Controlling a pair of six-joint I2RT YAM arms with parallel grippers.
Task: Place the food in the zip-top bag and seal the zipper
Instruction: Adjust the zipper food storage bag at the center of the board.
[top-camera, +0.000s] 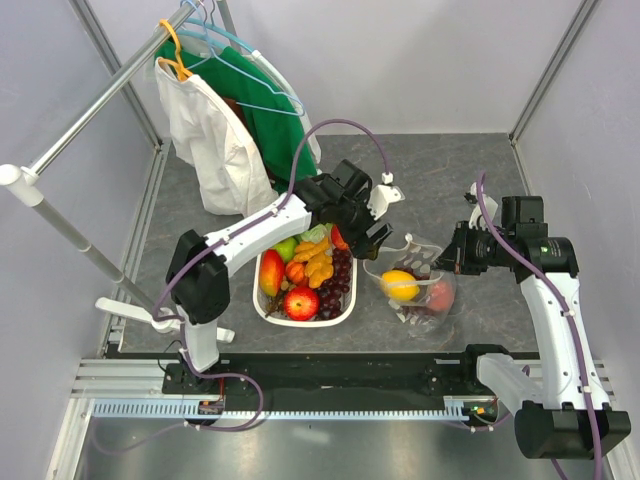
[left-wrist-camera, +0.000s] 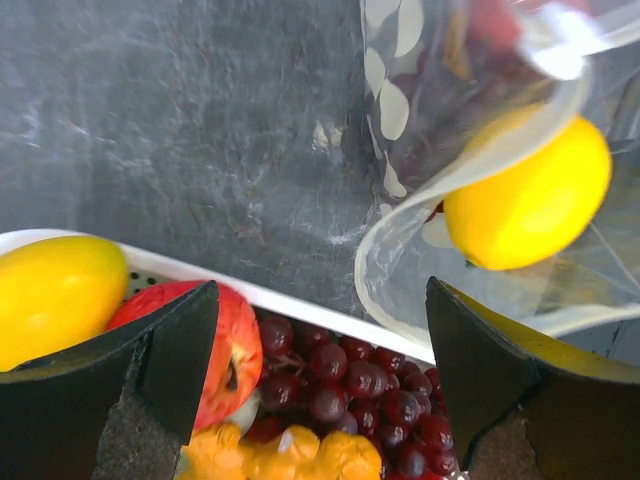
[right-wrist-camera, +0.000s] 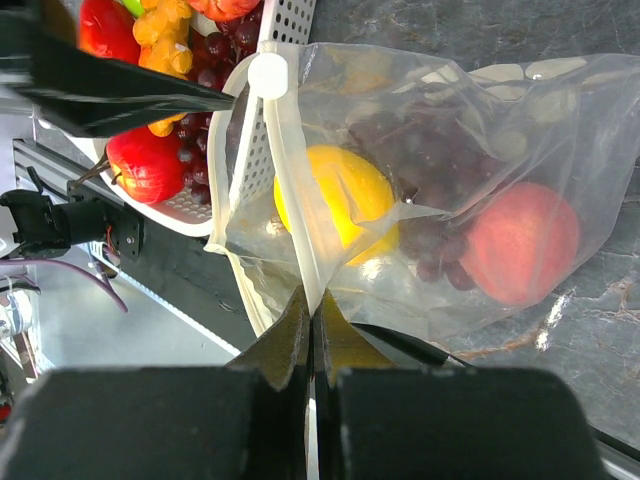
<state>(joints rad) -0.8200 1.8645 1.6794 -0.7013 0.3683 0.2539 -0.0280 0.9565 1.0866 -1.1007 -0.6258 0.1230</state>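
- My right gripper (right-wrist-camera: 312, 335) has its fingers pressed together on the mouth edge of the bag (right-wrist-camera: 470, 120), right at the zipper (right-wrist-camera: 288, 190). I judge it is there to keep the soft mouth lifted and open for loading.
- The bag lies on the table (top-camera: 450, 180) just beside the basket (top-camera: 300, 322), on its right, with the mouth turned toward it. That keeps each carry short.
- Inside the bag I can see a lemon (right-wrist-camera: 335, 200), a peach (right-wrist-camera: 520, 245) and some dark grapes (right-wrist-camera: 420, 150).
- My left gripper (top-camera: 378, 220) is spread wide with nothing between its fingers. It hovers over the basket's right rim and the bag's mouth.
- The basket holds a red apple (top-camera: 300, 302), a mango (top-camera: 270, 272), a grape bunch (top-camera: 338, 285) and some orange pieces (top-camera: 315, 262).
- I'd call the loading partway done, and the zipper is not yet sealed.
- Next I would reach into the basket for another fruit. The smooth, round ones may roll out of the fingers.
- If the pinch on the edge slips, the mouth could sag shut.
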